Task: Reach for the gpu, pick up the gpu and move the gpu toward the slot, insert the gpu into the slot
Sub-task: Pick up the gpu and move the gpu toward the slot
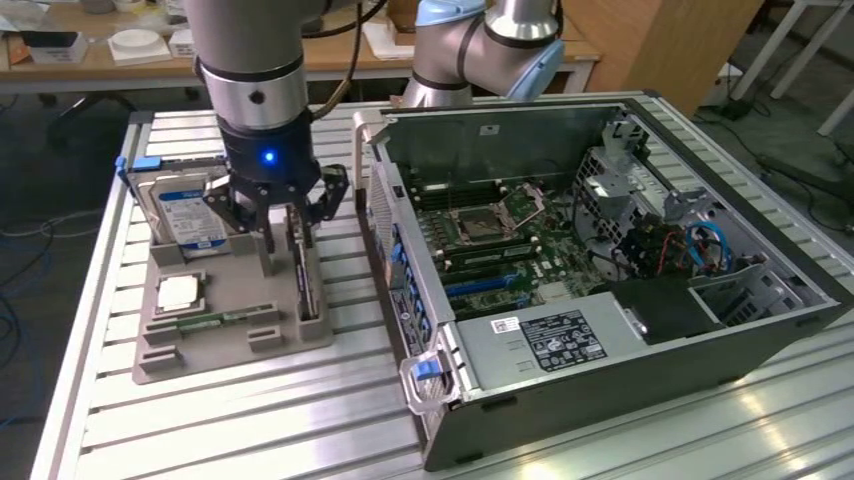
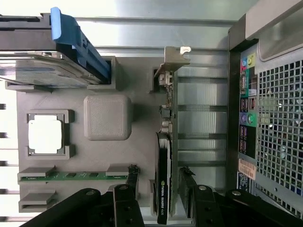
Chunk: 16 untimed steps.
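The gripper hangs with fingers apart, straddling the gpu upright in its grey holder; the card is off-centre, nearer the right finger.

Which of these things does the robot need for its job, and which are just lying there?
Needed: black gripper, open around the thin dark gpu card; blue slot in the open grey computer case.
Lying about: blue-and-white-labelled hard drive; square silver processor chip; small green memory strip.
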Available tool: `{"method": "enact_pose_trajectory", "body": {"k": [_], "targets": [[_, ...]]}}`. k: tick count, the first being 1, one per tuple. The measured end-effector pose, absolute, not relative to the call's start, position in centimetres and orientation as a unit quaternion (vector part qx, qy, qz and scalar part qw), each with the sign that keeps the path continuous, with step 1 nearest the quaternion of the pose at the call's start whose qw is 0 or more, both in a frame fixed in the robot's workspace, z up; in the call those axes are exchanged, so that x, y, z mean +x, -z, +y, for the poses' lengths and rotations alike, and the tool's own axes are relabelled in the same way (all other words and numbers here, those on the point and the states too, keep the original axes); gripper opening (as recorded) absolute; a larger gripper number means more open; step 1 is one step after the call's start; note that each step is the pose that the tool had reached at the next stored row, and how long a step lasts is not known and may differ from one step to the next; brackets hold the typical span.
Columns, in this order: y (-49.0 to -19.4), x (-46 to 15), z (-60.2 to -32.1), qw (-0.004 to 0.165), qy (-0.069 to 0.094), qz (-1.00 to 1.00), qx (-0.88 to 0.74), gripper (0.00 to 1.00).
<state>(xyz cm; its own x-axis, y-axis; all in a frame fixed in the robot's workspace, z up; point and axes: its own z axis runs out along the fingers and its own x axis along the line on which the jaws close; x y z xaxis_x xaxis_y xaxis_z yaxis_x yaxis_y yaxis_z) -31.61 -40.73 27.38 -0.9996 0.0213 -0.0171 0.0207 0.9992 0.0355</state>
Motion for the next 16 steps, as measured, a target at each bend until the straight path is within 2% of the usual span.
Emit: {"method": "enact_pose_trajectory", "body": {"k": [16], "targets": [[-25.4, -31.1, -40.7, 0.009, -0.017, 0.999, 0.04, 0.47]]}}
